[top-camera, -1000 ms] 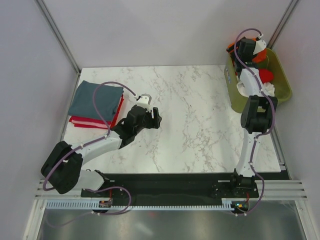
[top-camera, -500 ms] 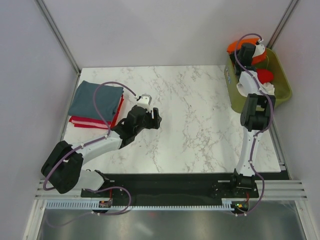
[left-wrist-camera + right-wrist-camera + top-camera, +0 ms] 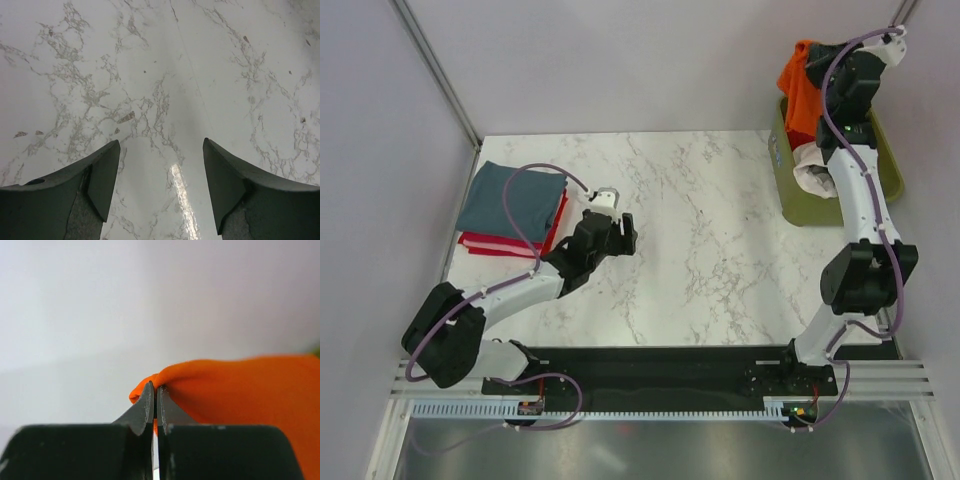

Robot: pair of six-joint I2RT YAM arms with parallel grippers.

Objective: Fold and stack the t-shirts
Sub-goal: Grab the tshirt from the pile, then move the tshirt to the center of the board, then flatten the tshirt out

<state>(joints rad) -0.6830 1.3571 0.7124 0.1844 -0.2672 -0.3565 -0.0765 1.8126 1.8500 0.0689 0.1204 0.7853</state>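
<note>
My right gripper (image 3: 156, 388) is shut on a fold of the bright orange t-shirt (image 3: 240, 390), which it holds high over the bin. From above, the orange t-shirt (image 3: 802, 88) hangs down from the raised right gripper (image 3: 817, 55) into the olive-green bin (image 3: 882, 150). A white t-shirt (image 3: 813, 180) lies in the bin. At the table's left, a folded grey-blue t-shirt (image 3: 510, 200) rests on top of folded red t-shirts (image 3: 498, 244). My left gripper (image 3: 161, 150) is open over bare marble, right of that stack, nothing between its fingers.
The olive-green bin stands on the table's far right corner. Grey walls and metal posts (image 3: 435, 70) close in the back and sides. The marble tabletop (image 3: 710, 230) stretches between the stack and the bin.
My right gripper closed on the orange t-shirt in the bin and lifted it upward, the arm stretching tall. The left arm stayed still.
</note>
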